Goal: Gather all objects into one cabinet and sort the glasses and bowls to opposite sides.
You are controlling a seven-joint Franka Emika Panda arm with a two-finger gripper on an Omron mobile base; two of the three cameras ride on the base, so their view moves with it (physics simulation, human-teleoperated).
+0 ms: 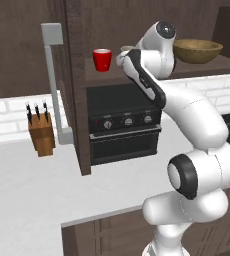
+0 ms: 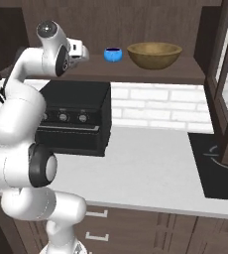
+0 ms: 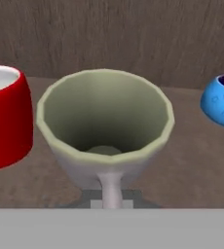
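Your main risk sits at the left of the hand view: the red cup (image 3: 4, 116) stands just beside the mug (image 3: 104, 126), and any sideways drift while you set the mug down or let go could knock the cup along the shelf (image 3: 196, 165). On the right of that view the blue bowl (image 3: 222, 99) has more room, yet a wide swing could nudge it too. The claw (image 3: 111, 197) is closed, and it appears to be pinching the mug by the handle at bottom centre; a grip that narrow may let the mug swing or tip when you move.

In the left base view the red cup (image 1: 102, 59) stands at upper centre on the cabinet (image 1: 77, 90) shelf, with the wooden bowl (image 1: 197, 50) at the upper right. The mug itself stays in the middle of the shelf between cup and bowls.

The cup is smooth, glossy and straight-sided with a white inside. The mug is pale grey-green, matte, and flares upward. The small bowl is shiny blue with a faint pattern, and the large bowl is wide, shallow tan wood.
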